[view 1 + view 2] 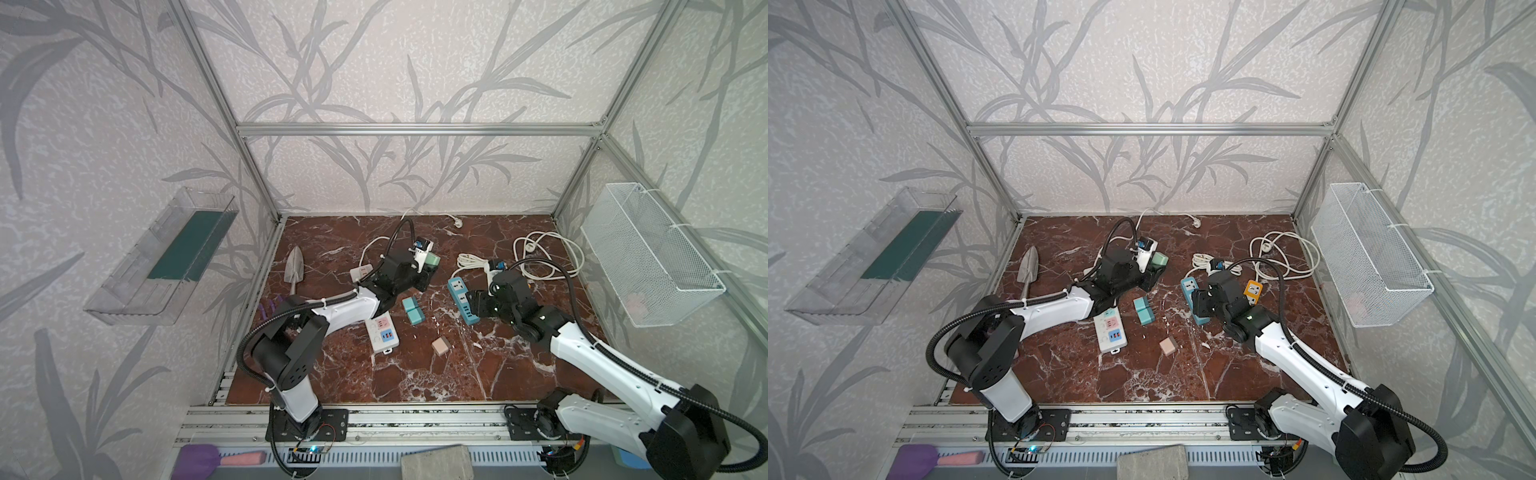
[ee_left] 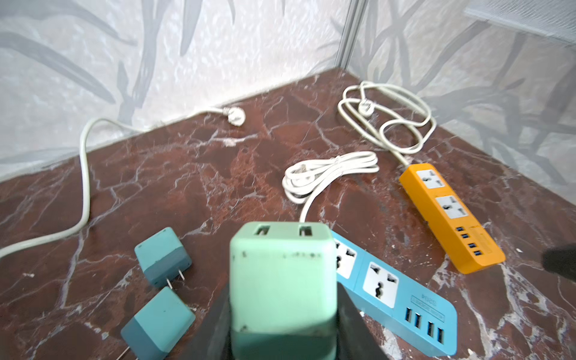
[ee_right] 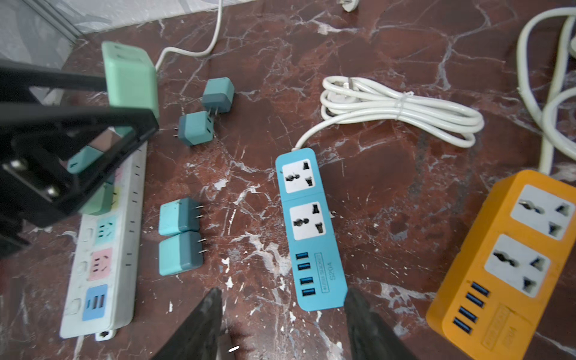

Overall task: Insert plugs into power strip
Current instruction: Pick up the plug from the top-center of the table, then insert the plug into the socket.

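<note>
marble worktop (image 1: 415,374) station: seating the green plug

leaf-patterned walls and an aluminium frame enclose the worktop. the left hand (image 2: 283,293) pinches the green plug (image 3: 129,74) by two opposite faces, clear of the worktop and near the white power strip (image 3: 103,268); its prongs are hidden. the right hand (image 3: 282,290) is spread, fingers either side of the blue power strip (image 3: 307,230) end, gripping nothing.

recommended: turn the prongs down, square them to the socket slots, press straight, and steady the strip body with the free hand to prevent sliding. teal plugs (image 3: 179,218) lie loose between the strips.

wall tray (image 1: 124,286), clear plastic: one dark green slab (image 1: 187,245). mesh basket (image 1: 648,257): a faint pinkish shape, unidentifiable.
</note>
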`<move>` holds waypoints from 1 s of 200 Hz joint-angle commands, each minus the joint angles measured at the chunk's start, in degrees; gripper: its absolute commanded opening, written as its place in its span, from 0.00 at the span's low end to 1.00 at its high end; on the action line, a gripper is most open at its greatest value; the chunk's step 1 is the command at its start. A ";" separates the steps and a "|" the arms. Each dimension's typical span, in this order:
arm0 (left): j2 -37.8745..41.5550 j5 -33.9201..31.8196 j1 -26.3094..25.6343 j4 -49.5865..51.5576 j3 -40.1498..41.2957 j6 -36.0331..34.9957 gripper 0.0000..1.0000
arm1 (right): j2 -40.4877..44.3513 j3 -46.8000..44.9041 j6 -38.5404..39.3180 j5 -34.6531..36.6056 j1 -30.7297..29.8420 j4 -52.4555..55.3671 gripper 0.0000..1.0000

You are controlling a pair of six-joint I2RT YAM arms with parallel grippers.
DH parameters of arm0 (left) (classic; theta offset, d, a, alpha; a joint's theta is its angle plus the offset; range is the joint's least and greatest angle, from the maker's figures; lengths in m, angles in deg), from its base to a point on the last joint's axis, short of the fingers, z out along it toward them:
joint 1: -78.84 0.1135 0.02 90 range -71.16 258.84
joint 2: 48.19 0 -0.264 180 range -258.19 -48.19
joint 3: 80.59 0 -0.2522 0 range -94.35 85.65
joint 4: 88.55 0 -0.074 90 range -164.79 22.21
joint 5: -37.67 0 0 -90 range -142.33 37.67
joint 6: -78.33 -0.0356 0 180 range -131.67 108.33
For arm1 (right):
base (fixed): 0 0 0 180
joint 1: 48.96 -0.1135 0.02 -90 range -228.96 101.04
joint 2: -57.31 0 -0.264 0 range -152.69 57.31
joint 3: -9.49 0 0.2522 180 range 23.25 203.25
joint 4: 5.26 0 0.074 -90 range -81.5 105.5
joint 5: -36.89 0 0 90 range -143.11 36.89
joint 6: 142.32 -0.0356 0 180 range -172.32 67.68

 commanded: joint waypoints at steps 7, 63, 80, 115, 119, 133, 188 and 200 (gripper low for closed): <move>5.44 0.79 -0.89 -16.51 6.79 -4.88 0.00 | 1.90 3.86 2.18 -6.33 0.11 0.81 0.59; 14.68 3.56 -3.81 -10.85 15.21 -15.85 0.00 | -1.04 6.69 2.21 -22.58 -2.25 -3.63 0.61; 15.71 2.78 -4.56 -8.96 16.98 -19.54 0.00 | -1.98 8.24 2.25 -22.60 -4.10 -4.15 0.64; 15.34 0.23 -5.72 -9.72 17.66 -21.89 0.00 | -3.68 10.13 2.91 -22.64 -6.00 -4.11 0.66; 15.35 0.26 -5.80 -10.25 17.76 -21.80 0.00 | -4.12 10.21 2.87 -22.53 -6.05 -4.18 0.66; 15.72 0.44 -6.22 -9.55 17.22 -22.40 0.00 | -5.64 10.39 2.77 -22.00 -6.05 -4.53 0.66; 16.54 0.82 -7.48 -8.76 17.60 -23.96 0.00 | -10.55 11.10 2.25 -21.92 -6.07 -7.85 0.57; 16.71 0.93 -7.86 -8.52 17.60 -24.24 0.00 | -10.93 10.82 1.99 -22.20 -6.13 -8.64 0.55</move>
